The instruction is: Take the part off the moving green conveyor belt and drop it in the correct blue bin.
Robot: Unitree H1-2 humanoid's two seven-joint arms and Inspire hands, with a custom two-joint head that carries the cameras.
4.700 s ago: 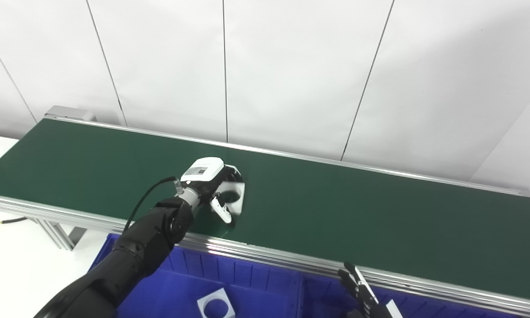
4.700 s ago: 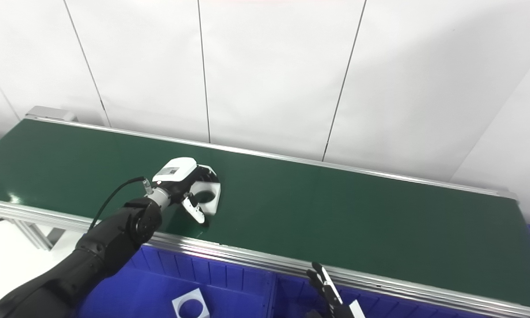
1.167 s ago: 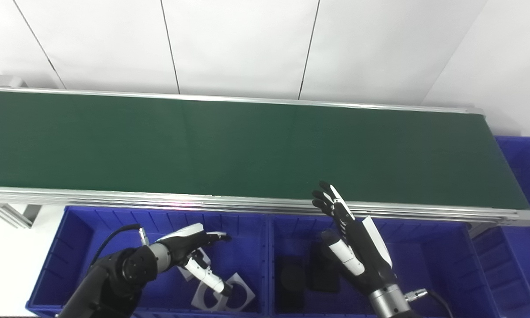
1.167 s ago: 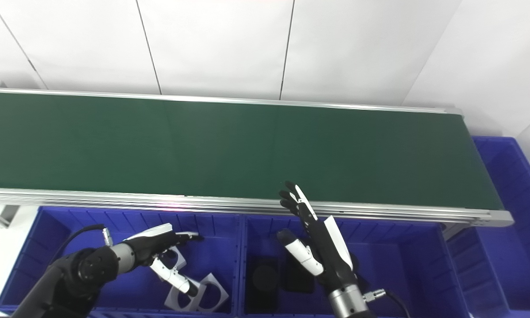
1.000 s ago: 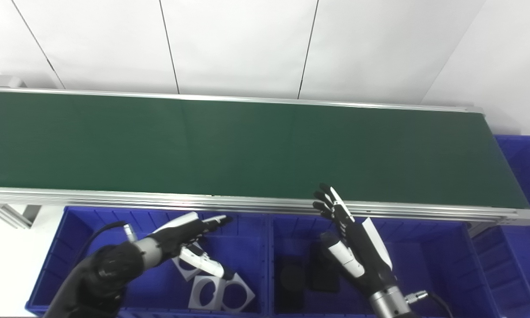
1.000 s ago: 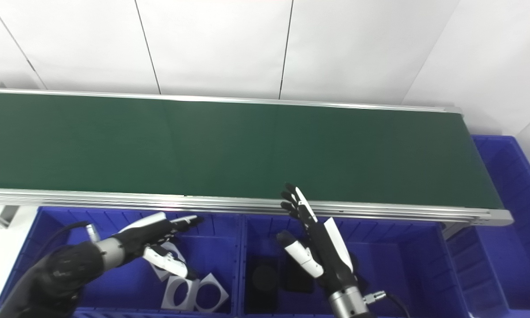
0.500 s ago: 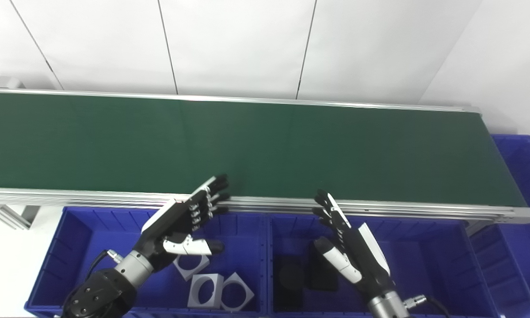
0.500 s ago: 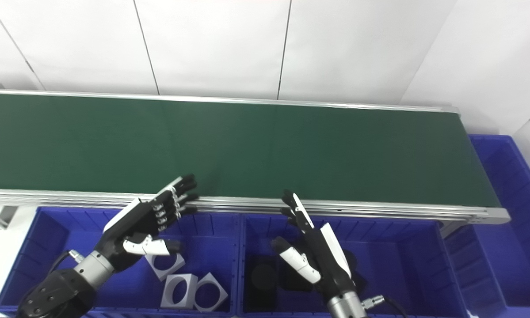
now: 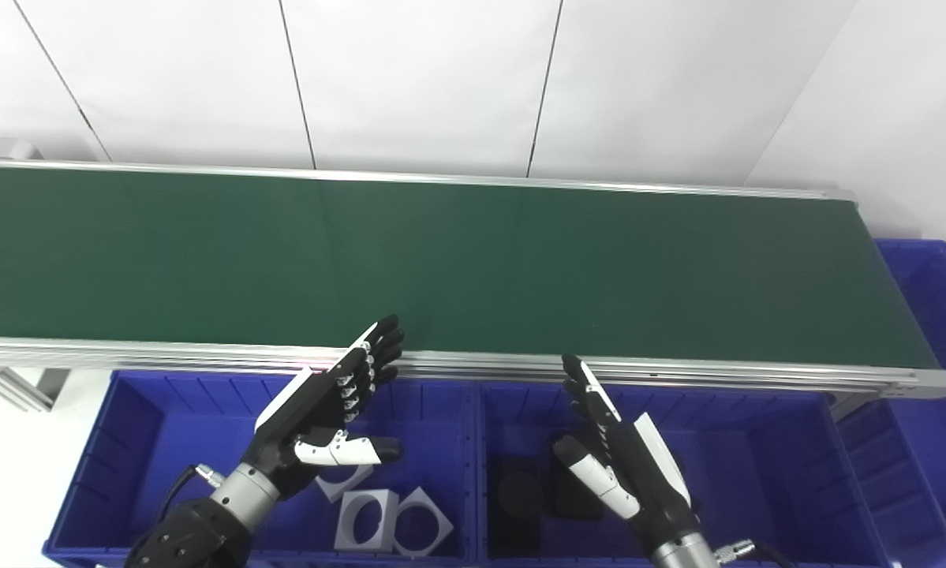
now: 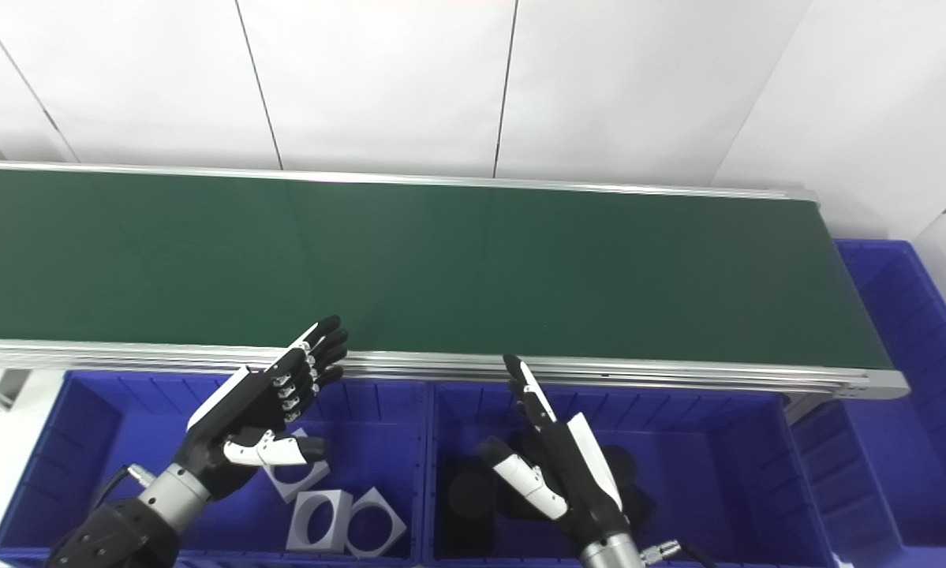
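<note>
White wall panels are backing the green conveyor belt (image 9: pixel 473 260), running bare across mid-frame. Below, the left blue bin (image 9: pixel 137 442) is holding three white parts (image 9: pixel 394 522); the left hand (image 9: pixel 323 410) and right hand (image 9: pixel 622 465) are hovering empty, fingers spread, seemingly awaiting another arrival.

The right hand (image 9: pixel 626 465) partly hides the black parts (image 9: pixel 520 498); the belt's (image 9: pixel 125 252) left end is cropped.
</note>
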